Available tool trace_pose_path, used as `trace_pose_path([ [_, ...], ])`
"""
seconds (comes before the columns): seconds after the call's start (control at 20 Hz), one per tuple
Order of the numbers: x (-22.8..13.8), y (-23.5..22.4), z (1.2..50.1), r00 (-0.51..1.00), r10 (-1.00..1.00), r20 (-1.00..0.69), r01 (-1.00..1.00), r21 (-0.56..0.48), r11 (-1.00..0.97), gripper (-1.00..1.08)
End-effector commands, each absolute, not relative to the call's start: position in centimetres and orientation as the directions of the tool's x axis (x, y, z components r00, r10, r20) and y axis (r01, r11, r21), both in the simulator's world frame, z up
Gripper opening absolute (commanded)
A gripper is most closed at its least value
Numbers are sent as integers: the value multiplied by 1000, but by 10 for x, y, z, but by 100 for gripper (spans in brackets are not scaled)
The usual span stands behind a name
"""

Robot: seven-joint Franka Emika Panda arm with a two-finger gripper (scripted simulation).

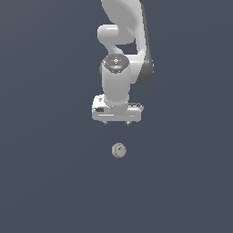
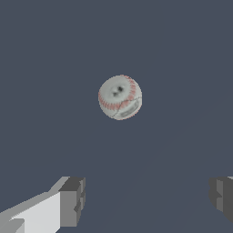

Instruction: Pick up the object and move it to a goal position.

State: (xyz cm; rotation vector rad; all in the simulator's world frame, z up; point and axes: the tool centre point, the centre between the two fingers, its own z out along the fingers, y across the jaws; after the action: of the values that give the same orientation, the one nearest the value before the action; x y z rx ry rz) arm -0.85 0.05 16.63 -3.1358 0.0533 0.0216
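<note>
Simulated scene: flat featureless dark grey-blue ground point(image 1: 45, 182), rendered shading.

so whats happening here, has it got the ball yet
Not yet. A single robot arm hangs over a plain dark surface with its gripper open and empty. The small baseball-like ball lies by itself on the surface, apart from the gripper. In the wrist view the ball sits ahead of the two spread fingertips, not between them, so the pick-up has not begun.
</note>
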Motion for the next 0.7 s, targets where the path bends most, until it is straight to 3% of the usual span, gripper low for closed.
trace_pose_path([
  [0.0, -9, 1, 166, 999, -34, -14, -34, -5, -999, 100],
  [0.65, -13, 11, 165, 999, -13, -32, -13, -18, -1000, 100],
])
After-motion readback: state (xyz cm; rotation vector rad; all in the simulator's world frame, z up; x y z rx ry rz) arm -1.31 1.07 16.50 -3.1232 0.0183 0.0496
